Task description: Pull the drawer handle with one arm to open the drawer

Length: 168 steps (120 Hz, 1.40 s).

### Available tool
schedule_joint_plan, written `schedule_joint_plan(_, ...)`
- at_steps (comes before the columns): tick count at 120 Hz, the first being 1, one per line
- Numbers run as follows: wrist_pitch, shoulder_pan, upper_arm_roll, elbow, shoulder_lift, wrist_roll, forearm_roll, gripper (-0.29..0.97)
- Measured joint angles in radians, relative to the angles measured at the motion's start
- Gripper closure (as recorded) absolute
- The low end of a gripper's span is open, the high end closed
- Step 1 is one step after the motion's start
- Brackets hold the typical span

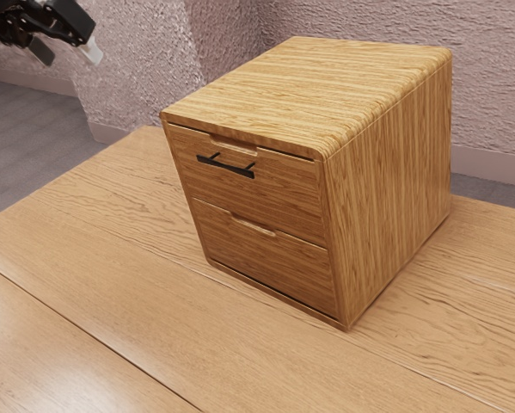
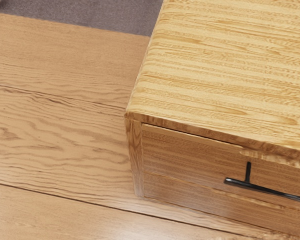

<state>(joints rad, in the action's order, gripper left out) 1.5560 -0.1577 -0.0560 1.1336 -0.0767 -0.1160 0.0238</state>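
A wooden cabinet [image 1: 386, 181] with two drawers stands on the table [image 1: 111, 292]. The top drawer [image 1: 257, 185] carries a thin black bar handle [image 1: 226, 165] and sits flush with the cabinet front. My gripper [image 1: 66, 53] hangs high at the exterior view's upper left, well away from the handle, its fingers [image 1: 90, 53] apart with nothing between them. In the wrist view I look down on the cabinet top [image 2: 225, 65], its front corner, and the black handle [image 2: 262, 188] off to one side.
The lower drawer [image 1: 266, 254] has a wooden lip handle [image 1: 254, 226] and is flush too. Wide bare tabletop [image 2: 54, 125] lies in front of the cabinet. Grey floor [image 1: 25, 138] and a rough wall [image 1: 154, 52] lie behind.
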Motion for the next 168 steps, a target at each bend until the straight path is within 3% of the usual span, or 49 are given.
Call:
schedule_joint_plan(11, 0.033, 0.05, 0.036, 0.007, 0.006, -0.194, -0.011, 0.02)
schedule_joint_plan(44, 0.016, 0.024, 0.153, 0.018, 0.07, -0.623, -0.042, 0.02)
schedule_joint_plan(65, 0.105, 0.042, 0.166, 0.249, -0.006, -0.807, -0.049, 0.02)
schedule_joint_plan(78, 0.153, 0.036, 0.168, 0.365, -0.085, -0.896, -0.079, 0.02)
schedule_joint_plan(91, 0.221, 0.094, 0.171, 0.486, -0.143, -0.972, -0.151, 0.02)
schedule_joint_plan(108, 0.28, 0.113, 0.189, 0.522, -0.131, -1.053, -0.201, 0.02)
schedule_joint_plan(168, 0.314, 0.115, 0.212, 0.575, -0.155, -1.226, -0.226, 0.02)
